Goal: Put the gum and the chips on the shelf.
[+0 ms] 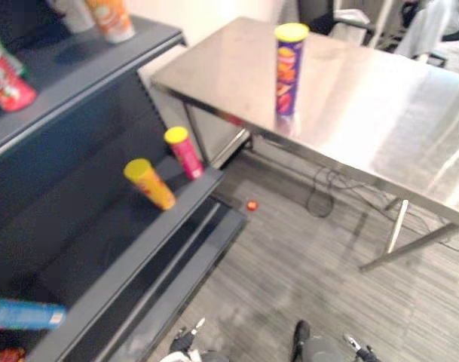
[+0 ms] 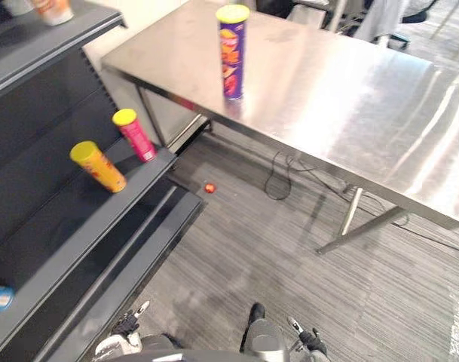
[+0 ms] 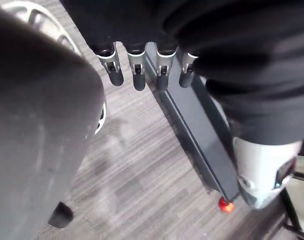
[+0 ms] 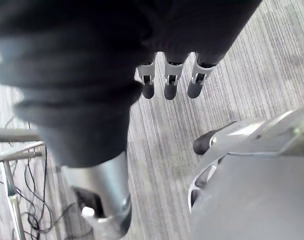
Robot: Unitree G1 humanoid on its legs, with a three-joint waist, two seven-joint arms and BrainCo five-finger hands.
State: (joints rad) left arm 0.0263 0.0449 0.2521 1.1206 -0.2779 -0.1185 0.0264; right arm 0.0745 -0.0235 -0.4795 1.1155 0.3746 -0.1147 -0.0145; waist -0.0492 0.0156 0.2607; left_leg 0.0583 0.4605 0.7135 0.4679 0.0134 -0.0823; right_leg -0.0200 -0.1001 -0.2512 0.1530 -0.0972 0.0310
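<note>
Left eye view showed the chips can on the desk, unshelved; a small red item, possibly gum, on the floor. Left hand and right hand hung straight-fingered, empty.

Blue can, partly off-frame

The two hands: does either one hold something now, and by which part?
Nothing is held. The left hand and the right hand hang above the floor, fingers straight and empty. The purple chips can stands untouched on the steel table.
</note>
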